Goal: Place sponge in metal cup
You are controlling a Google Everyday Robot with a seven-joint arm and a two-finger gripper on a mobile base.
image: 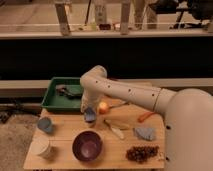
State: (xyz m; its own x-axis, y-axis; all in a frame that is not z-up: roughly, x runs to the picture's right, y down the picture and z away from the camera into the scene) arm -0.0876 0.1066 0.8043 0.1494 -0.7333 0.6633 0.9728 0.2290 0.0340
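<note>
My gripper [90, 116] hangs low over the wooden table [65, 145], just left of an apple, with a grey-blue shape at its tip that I cannot identify. A blue-grey sponge-like piece [145, 133] lies at the right of the table, well apart from the gripper. A dull grey-blue metal cup [45, 125] sits near the table's left edge, to the left of the gripper and a little nearer the front.
A green tray [55, 100] holding a dark object stands at the back left. An apple [103, 107], an orange carrot-like piece [146, 116], a banana [115, 130], a purple bowl [87, 145], a white cup [42, 148] and grapes [141, 153] are spread over the table.
</note>
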